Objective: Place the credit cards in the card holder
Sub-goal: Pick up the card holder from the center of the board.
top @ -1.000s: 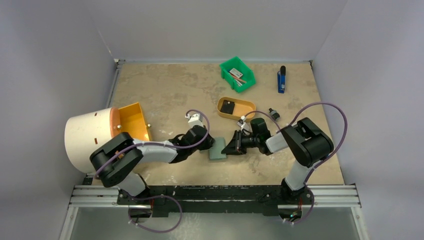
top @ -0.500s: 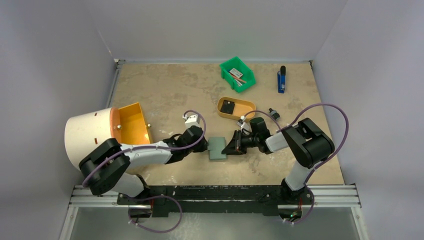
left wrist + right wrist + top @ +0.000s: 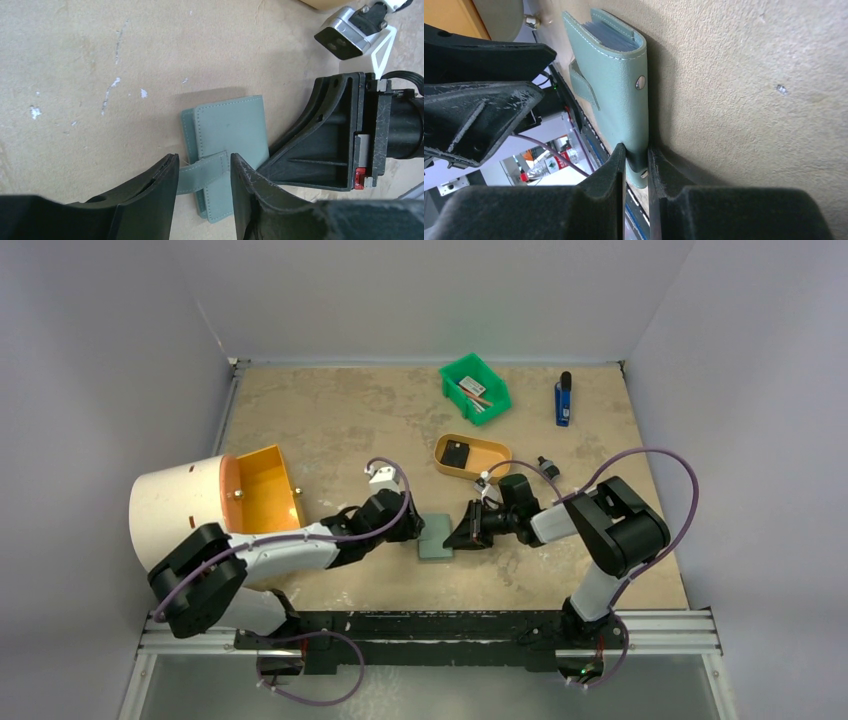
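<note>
Nothing loaded yet: the folded grey-green card holder [image 3: 434, 537] lay mid-table, right gripper [image 3: 636, 150] pinching its 3 o'clock edge, left gripper [image 3: 202, 165] parted around its strap [image 3: 212, 170] at 9, a flat black credit card [image 3: 457, 453] sat in the tan oval tray [image 3: 492, 462] at 1 o'clock.

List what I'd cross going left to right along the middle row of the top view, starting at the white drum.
white drum → orange bin → left gripper → card holder → right gripper
</note>
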You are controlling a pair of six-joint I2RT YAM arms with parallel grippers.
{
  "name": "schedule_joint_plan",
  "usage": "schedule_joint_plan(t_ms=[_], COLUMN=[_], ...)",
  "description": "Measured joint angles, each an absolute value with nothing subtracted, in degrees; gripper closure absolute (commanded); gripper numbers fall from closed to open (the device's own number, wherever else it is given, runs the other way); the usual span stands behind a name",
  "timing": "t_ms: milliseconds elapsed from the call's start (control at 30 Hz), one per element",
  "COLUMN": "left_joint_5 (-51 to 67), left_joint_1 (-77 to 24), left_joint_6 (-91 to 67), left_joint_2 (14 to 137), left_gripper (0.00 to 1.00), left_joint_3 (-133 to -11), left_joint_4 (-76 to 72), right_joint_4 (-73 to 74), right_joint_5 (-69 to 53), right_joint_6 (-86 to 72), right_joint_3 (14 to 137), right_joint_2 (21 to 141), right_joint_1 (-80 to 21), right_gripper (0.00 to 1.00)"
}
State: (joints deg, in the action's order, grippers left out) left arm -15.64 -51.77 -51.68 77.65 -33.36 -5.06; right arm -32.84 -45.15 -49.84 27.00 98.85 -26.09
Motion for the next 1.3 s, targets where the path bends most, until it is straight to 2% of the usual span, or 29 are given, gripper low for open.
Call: schedule_joint_plan(t_ms=[167,367,467,533,700,800,1300], left_joint_5=[-15.9,-16.8,-17.2,-17.6,-18.7,-19.3,-20.3], left_joint_1=[-52.8,-53.1,-53.1,-53.1,-53.1,-53.1,-53.1], left_joint_6=[-51.1,-50.3,-50.3,-50.3,-50.4,-50.4,-51.7], left_joint_2=[81.3,84.1,84.4,84.7,85.5,85.8,86.6], left_gripper=[0.63,0.90,1.00,1.00,1.00,1.00,1.00], left_joint_3=[-35.6,-35.8,-35.8,-35.8,-35.8,-35.1,-32.7], left_joint_4=[-4.4,-3.7,-4.2,-4.5,-5.1,-5.2,-9.3], right_joint_4=[-32.3,-31.7,-31.5,-31.4,-31.0,-31.4,-38.0], right_joint_5=[-44.8,-44.5,-44.2,-44.0,-43.0,-43.3,-45.9], right_joint_6=[-49.8,-49.8,-49.8,-49.8,-50.0,-50.8,-55.2], right_joint_3=[27.4,27.7,27.7,27.7,27.7,27.7,27.7], right_joint_2=[98.8,98.7,98.0,97.7,97.0,96.7,100.2], right_joint_1=[-26.3,-26.6,-26.7,-26.9,-27.1,-27.1,-29.0], right_gripper=[0.81,0.79,0.76,0.74,0.59,0.54,0.54])
